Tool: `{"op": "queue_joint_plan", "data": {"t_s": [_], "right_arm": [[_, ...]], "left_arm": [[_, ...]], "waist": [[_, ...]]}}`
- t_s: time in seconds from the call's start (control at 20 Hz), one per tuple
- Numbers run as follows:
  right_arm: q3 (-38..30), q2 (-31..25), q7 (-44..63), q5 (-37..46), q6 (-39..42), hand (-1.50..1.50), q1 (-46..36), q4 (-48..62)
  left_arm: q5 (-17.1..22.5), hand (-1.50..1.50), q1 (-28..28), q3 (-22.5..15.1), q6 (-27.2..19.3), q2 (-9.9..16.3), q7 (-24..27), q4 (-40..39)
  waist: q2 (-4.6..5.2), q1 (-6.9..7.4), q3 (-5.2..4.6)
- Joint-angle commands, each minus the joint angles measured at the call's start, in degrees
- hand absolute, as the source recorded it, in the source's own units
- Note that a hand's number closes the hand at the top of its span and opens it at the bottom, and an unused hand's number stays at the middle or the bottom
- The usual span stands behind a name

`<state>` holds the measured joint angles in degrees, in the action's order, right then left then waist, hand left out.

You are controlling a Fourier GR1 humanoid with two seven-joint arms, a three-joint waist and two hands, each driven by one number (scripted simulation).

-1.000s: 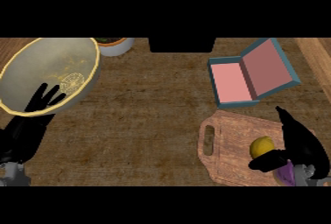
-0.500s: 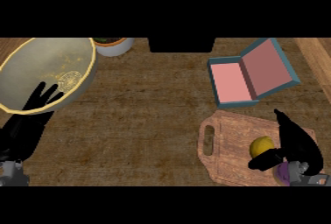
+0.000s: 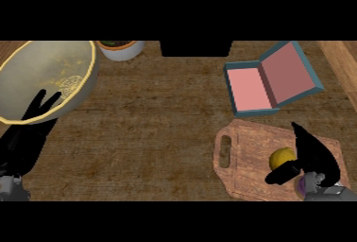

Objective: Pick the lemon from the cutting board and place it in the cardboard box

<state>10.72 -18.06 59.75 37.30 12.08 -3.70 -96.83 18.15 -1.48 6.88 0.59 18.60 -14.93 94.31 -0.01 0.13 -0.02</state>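
Note:
A yellow lemon [image 3: 282, 156] lies on the wooden cutting board [image 3: 244, 146] at the lower right. My right hand [image 3: 315, 153] rests against the lemon's right side, with its fingers stretched toward the far edge and its thumb [image 3: 279, 174] reaching below the fruit. The hand is open and has not closed round the lemon. The box [image 3: 269, 84] stands open just beyond the board, teal outside and pink inside, with its lid tilted back to the right. My left hand [image 3: 29, 128] rests open at the left edge, fingers up.
A large yellow-rimmed bowl [image 3: 45, 75] fills the far left, partly under my left hand's fingers. A white pot with a plant [image 3: 122, 48] sits at the back beside it. A dark object [image 3: 196, 48] stands at the back centre. Bare wooden countertop lies between the bowl and the board.
My right hand has shifted slightly down and left, closer against the lemon, with the thumb now further under it. The left hand has shifted slightly left, and the lemon has stayed in place.

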Motion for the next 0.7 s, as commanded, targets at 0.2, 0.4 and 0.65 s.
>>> {"op": "queue_joint_plan", "data": {"t_s": [0.2,0.4,0.65], "right_arm": [[-0.9,3.6,1.4,3.7,0.5,-1.50,-0.7,4.1],[-1.0,4.4,-2.9,5.6,-1.4,-1.50,3.4,5.5],[-2.7,4.1,-6.5,7.9,-0.6,1.50,-1.5,6.8]], "left_arm": [[0.4,0.00,2.1,2.3,4.3,-0.5,1.2,-0.5],[-1.7,0.00,-0.3,2.7,3.0,-1.6,1.3,-2.0],[-2.7,0.00,1.5,2.3,3.7,-3.5,1.3,0.7]], "waist": [[0.00,0.04,0.01],[-0.01,-0.15,0.02],[-0.01,0.01,0.01]]}}
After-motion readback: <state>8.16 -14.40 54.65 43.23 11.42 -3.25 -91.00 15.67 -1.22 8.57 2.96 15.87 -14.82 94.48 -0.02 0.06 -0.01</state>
